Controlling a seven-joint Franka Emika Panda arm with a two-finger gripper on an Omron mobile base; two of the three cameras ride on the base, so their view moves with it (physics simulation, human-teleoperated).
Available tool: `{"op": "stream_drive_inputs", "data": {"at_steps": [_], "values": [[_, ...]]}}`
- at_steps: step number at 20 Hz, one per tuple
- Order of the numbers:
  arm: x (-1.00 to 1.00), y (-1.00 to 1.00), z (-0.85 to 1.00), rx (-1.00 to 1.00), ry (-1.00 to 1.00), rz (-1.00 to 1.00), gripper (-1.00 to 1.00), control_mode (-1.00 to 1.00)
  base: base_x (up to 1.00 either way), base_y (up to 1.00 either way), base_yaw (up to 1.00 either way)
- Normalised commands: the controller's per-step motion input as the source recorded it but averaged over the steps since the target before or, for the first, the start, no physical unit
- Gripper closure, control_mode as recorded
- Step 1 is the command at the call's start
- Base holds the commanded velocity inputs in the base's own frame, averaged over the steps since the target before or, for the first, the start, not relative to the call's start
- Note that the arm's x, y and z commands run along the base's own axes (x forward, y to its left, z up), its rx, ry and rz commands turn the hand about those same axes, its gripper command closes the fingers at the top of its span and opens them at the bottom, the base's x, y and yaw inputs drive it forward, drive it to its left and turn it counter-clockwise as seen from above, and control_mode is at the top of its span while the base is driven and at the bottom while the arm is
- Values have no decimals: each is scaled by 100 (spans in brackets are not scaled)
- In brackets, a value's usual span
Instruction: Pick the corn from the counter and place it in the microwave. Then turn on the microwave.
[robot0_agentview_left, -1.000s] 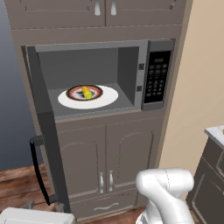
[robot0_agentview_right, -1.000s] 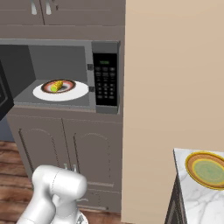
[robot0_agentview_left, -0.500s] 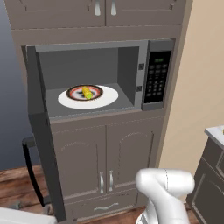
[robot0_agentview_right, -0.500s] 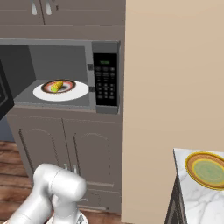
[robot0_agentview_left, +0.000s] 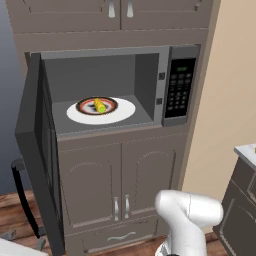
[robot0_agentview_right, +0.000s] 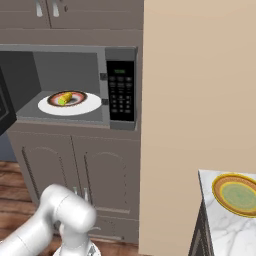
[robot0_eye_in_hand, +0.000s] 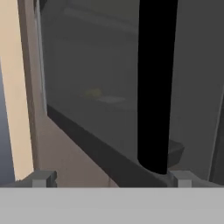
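Door (robot0_agentview_left: 42, 160) swung further open; corn (robot0_agentview_left: 100, 105) inside microwave (robot0_agentview_left: 150, 75).

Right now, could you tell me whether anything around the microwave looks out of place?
Only that the microwave door hangs open. The corn lies in a dark-rimmed dish on the white plate inside; nothing is spilled or damaged.

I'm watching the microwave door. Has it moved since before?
Yes. The microwave door has swung out away from the cabinet doors below, further open.
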Motion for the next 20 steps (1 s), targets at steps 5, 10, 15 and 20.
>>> {"op": "stream_drive_inputs", "data": {"at_steps": [5,10,15,20], "values": [[0,1,-3,0,-1,-14,-100,-100,0,0,0],[1,0,-5,0,-2,-16,-100,-100,0,0,0],[11,1,-5,0,-3,-15,-100,-100,0,0,0],[4,0,-3,0,-4,-15,-100,-100,0,0,0]]}}
